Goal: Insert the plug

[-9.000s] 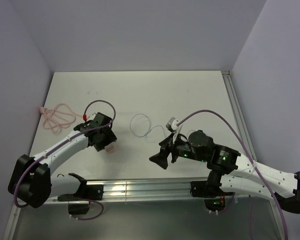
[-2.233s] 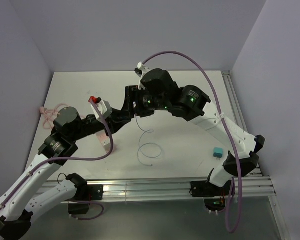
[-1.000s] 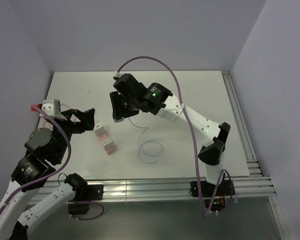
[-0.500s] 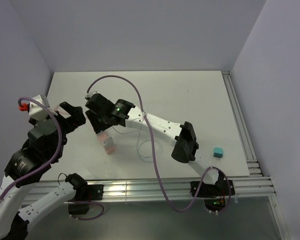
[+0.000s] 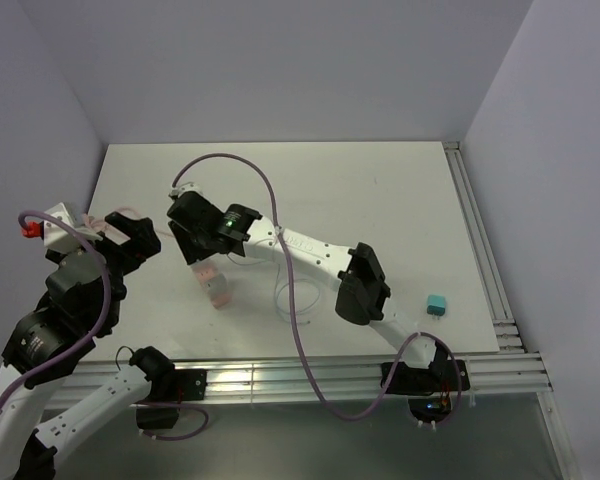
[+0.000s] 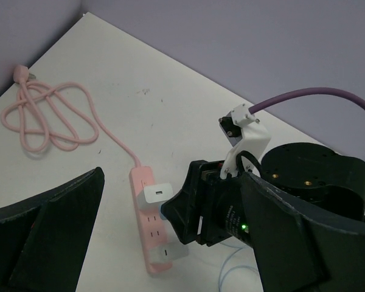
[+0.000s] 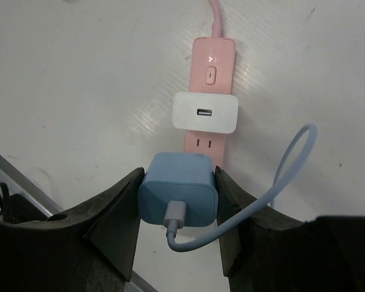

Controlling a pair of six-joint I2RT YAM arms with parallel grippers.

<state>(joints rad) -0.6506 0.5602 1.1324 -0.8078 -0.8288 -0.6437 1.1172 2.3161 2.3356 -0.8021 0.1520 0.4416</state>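
Observation:
The plug [image 7: 177,188] is a blue charger block with a thin pale wire [image 7: 292,158] running from a grey head in its back. My right gripper [image 7: 178,198] is shut on the block's two sides. It holds the block over the middle sockets of the pink socket strip [image 7: 198,52], just below a white adapter [image 7: 205,111] seated in the strip. Whether the prongs are in a socket is hidden. From above, the right gripper [image 5: 204,262] hangs over the strip [image 5: 218,292]. My left gripper [image 6: 170,207] stands wide open and empty, raised to the left of the strip [image 6: 147,243].
The strip's pink cord [image 6: 48,115] lies coiled at the far left near the wall. The pale wire loops on the table [image 5: 285,300] right of the strip. A small teal cube [image 5: 437,303] sits at the near right. A second whitish block [image 6: 169,253] sits at the strip's near end.
My right arm has swung left and down, bringing the plug over the strip. The left arm has drawn back to the left, still open.

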